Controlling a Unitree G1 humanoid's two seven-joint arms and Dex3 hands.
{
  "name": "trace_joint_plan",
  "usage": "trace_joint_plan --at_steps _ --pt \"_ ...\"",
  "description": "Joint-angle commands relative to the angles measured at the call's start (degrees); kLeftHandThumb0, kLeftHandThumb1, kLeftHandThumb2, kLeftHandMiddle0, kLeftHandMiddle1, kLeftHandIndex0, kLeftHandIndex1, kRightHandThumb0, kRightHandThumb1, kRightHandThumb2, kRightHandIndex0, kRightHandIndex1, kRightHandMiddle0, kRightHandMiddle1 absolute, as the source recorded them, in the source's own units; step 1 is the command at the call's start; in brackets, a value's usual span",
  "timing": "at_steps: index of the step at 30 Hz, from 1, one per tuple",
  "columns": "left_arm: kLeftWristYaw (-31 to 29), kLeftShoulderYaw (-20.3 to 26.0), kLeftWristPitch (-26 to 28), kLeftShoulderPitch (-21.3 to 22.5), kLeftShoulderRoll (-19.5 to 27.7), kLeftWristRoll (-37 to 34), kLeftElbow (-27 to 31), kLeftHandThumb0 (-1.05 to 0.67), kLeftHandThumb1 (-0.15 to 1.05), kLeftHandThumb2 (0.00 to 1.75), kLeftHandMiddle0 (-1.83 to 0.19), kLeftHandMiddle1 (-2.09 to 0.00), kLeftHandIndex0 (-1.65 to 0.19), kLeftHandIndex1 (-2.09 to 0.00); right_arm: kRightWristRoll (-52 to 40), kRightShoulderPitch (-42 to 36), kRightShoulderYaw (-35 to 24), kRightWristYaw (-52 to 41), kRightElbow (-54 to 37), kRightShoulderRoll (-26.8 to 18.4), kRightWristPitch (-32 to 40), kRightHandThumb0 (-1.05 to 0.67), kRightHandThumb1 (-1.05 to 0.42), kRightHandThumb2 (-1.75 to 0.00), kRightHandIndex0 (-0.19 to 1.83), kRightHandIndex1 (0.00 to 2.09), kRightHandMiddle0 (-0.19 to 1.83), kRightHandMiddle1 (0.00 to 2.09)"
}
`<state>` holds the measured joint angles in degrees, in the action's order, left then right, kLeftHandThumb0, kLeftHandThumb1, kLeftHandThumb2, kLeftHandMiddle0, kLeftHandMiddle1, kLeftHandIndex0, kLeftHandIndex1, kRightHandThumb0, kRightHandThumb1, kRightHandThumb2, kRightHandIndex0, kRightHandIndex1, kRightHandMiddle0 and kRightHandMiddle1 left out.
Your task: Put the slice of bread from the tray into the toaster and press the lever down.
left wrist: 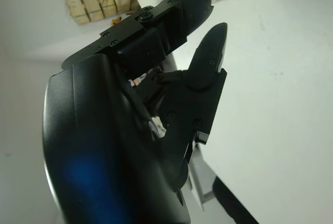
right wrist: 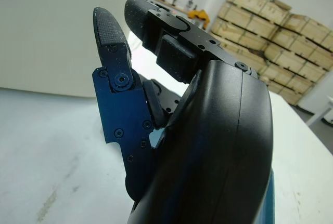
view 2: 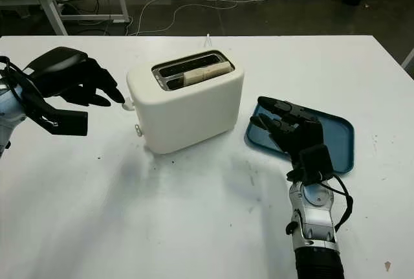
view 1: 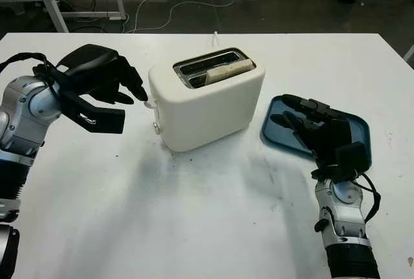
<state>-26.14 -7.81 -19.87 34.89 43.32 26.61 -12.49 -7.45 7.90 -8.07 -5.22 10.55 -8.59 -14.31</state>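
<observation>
**Bread seated, lever waiting**

The pale slice of bread (view 1: 223, 72) sits in one slot of the cream-white plastic toaster (view 1: 206, 101), at the centre of the head views, its top edge just proud of the slot. The small white lever (view 1: 150, 104) juts from the toaster's left end face, apparently not yet pressed. The left robot hand (view 1: 103, 85), at middle left of the frame, holds nothing; its black fingers (view 1: 132, 85) are curled, with a fingertip touching or just short of the lever knob — which, I cannot tell.

To do this step well, the fingertip should land squarely on top of the knob and push straight down along the toaster's end face, not inward, since a sideways shove would probably slide the light toaster across the white desk (view 1: 194, 214). Pressing until the lever latches looks like the safest finish.

The right robot hand (view 1: 317, 130), lower right, is open and empty over the near edge of the flat blue rectangular tray (view 1: 359, 130), which lies just right of the toaster.
</observation>
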Motion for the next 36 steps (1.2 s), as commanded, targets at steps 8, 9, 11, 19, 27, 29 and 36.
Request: trace_joint_plan --at_steps 8,9,11,19,27,29,36 --pt "-0.01 -0.02 -1.12 1.76 -0.24 -1.09 -1.13 -0.23 0.90 0.00 -0.91 -1.32 -1.28 -0.02 0.51 -0.30 -0.12 0.04 -0.98 0.20 -0.05 -0.47 -0.92 -0.05 1.21 0.02 1.04 0.00" --pt "0.03 -0.04 -1.46 1.93 -0.17 -1.10 -1.37 -0.23 0.89 0.00 -0.91 -1.33 -1.28 -0.02 0.66 -0.33 -0.09 0.16 -1.12 0.15 0.23 -0.47 -0.92 -0.05 1.21 0.02 1.04 0.00" --pt "-0.05 -0.17 -2.00 2.26 -0.08 -1.01 -1.82 -0.23 0.89 0.00 -0.90 -1.34 -1.28 -0.02 0.73 -0.32 -0.14 0.23 -1.07 0.12 0.38 -0.47 -0.92 -0.05 1.20 0.02 1.04 0.00" --pt "-1.99 -0.76 -1.70 3.18 -0.27 -1.09 -2.64 -0.24 0.91 0.00 -0.92 -1.28 -1.29 -0.02 -0.28 -0.03 -0.69 -0.55 -0.66 0.31 -0.15 -0.46 -0.92 -0.04 1.22 0.02 1.06 0.00" --pt "-1.64 -0.74 -2.20 3.16 -0.49 -0.90 -2.93 -0.24 0.91 0.00 -0.92 -1.31 -1.29 -0.02 -0.67 0.29 -1.17 -1.50 0.19 0.35 -1.14 -0.45 -0.92 -0.04 1.23 0.02 1.06 0.00" --pt "-1.82 -0.77 -1.80 3.04 -0.54 -0.84 -2.67 -0.23 0.91 0.00 -0.92 -1.33 -1.28 -0.01 -0.42 0.21 -1.14 -1.33 -0.14 0.37 -0.78 -0.46 -0.92 -0.04 1.23 0.02 1.06 0.00" --pt "-1.36 -1.08 -2.12 2.94 -1.18 -0.59 -2.89 -0.23 0.90 0.00 -0.93 -1.26 -1.29 -0.02 -0.80 0.30 -1.27 -1.80 0.32 0.47 -1.30 -0.46 -0.92 -0.03 1.24 0.02 1.06 0.00"
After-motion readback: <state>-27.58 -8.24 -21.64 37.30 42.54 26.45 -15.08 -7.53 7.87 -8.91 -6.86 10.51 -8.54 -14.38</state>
